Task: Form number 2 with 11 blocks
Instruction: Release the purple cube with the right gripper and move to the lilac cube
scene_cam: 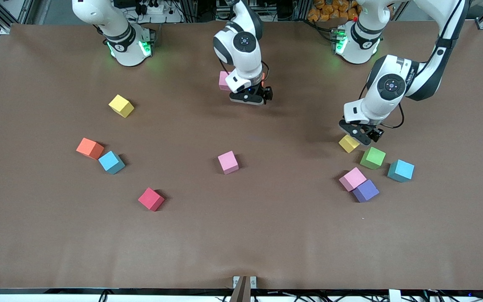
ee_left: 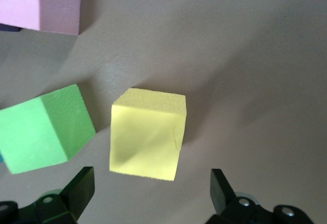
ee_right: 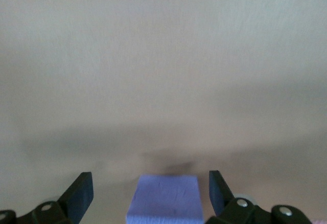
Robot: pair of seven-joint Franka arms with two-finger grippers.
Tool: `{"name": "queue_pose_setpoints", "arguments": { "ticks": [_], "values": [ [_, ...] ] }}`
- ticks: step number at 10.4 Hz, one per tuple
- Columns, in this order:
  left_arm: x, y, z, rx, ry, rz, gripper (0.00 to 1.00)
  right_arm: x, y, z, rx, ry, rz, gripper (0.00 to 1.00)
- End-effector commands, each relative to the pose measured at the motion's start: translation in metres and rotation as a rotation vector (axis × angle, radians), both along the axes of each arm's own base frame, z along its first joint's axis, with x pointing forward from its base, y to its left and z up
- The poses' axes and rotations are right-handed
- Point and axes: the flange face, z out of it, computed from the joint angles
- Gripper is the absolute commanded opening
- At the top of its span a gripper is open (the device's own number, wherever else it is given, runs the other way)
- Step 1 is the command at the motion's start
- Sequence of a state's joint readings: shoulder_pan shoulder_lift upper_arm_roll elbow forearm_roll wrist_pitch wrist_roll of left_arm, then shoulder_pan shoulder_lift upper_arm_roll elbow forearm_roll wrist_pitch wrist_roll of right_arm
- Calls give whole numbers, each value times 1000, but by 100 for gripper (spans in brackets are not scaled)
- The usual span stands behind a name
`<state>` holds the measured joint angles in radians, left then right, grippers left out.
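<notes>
I'm seeing the digit begun at the back, the other blocks scattered loose. Nearest the front camera, a red block (scene_cam: 151, 199) is sitting alone toward the right arm's end; toward the left arm's end a purple block (scene_cam: 366, 191) is touching a pink block (scene_cam: 352, 178). Farther back a teal block (scene_cam: 401, 170) and a green block (scene_cam: 372, 157) are lying near them, a pink one (scene_cam: 228, 162) is resting mid-table, and an orange block (scene_cam: 90, 148) is sitting just beside another teal one (scene_cam: 111, 162).

My left gripper (scene_cam: 361, 133) is hovering over a yellow block (ee_left: 148, 134) with its fingers spread wide, the cube lying between them but apart from both (its edges are turned askew to the fingers). A second yellow block (scene_cam: 121, 105) is lying well apart, toward the right arm's end.

Farthest back, my right gripper (scene_cam: 250, 97) is hanging with fingers parted and clear of a lilac-blue block (ee_right: 163, 199) that is sitting squarely between them; another pink block (scene_cam: 223, 80) is showing beside that wrist. All are matte, equal cubes.
</notes>
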<state>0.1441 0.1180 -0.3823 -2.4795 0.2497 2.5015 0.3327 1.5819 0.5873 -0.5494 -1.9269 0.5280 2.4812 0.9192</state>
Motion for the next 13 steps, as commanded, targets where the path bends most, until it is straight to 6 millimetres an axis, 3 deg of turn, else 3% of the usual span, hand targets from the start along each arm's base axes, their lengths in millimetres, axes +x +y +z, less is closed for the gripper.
{"name": "queue_pose_setpoints", "arguments": {
  "ticks": [1,5,7,8,11,13],
  "values": [
    [1,-3,-13,-14,-14,4,100,32,-19,14,-15,-28,73,100],
    [1,-5,-17,-20,-17,-3,100,122,-77,41,-32,-95,212,100],
    [3,-4,-16,9,-34,-56,100,151,-93,48,-28,-135,263,100],
    [4,-2,-16,13,-38,-61,100,167,-92,55,-24,-174,281,100],
    [7,-5,-25,-10,-41,-60,100,201,-100,41,-62,-274,381,100],
    [8,-4,-31,-24,-45,-56,100,210,-105,18,-78,-293,456,100]
  ]
}}
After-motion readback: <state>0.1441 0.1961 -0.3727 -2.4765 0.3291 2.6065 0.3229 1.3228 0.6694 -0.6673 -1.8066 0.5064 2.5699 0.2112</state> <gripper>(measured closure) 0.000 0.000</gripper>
